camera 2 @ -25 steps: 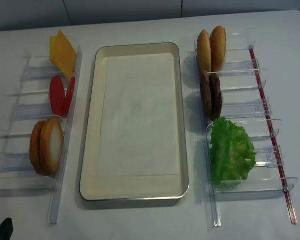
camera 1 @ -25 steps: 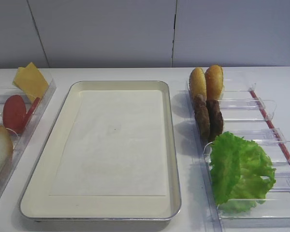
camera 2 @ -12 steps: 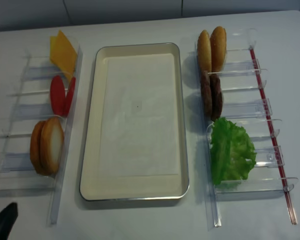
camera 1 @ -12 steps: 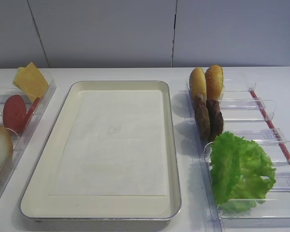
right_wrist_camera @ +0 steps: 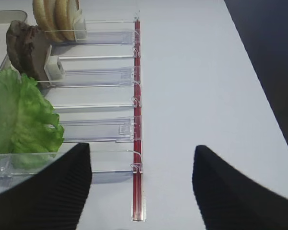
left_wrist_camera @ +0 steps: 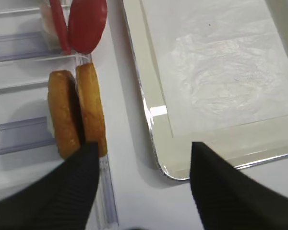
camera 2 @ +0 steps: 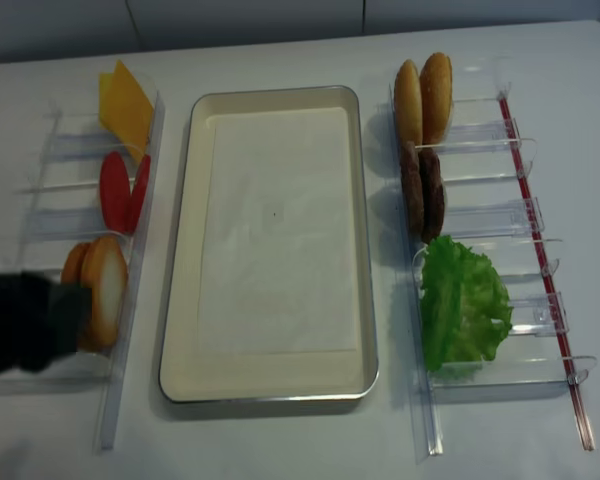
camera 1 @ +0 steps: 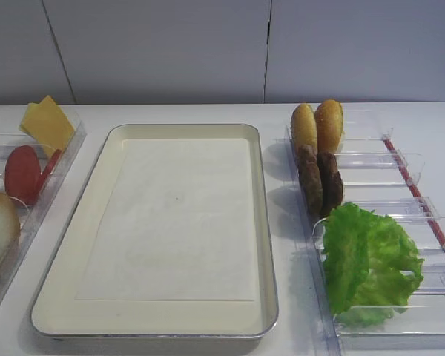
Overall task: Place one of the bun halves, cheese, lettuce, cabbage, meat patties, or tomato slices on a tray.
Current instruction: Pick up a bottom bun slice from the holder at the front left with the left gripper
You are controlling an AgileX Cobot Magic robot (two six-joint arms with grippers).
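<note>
— What do we see from above? The tray [camera 2: 193,250] lies in the middle with only its white paper on it. In the left holder [camera 2: 130,300] stand the cheese [camera 2: 125,105], the tomato slices [camera 2: 120,190] and the bun halves [camera 2: 102,288], all on edge. A dark blurred arm [camera 2: 20,320] covers part of the buns; we cannot tell the hand from it.

— And the left wrist view? There we see the left gripper [left_wrist_camera: 141,184] with its fingers [left_wrist_camera: 77,187] apart, holding nothing. It hangs over the table between the buns and the tray corner, one finger just beside the nearer bun.

— And the right side? The right gripper [right_wrist_camera: 141,187] is spread wide and holds nothing, well short of the lettuce [right_wrist_camera: 19,120] and meat patties [right_wrist_camera: 26,45].
</note>
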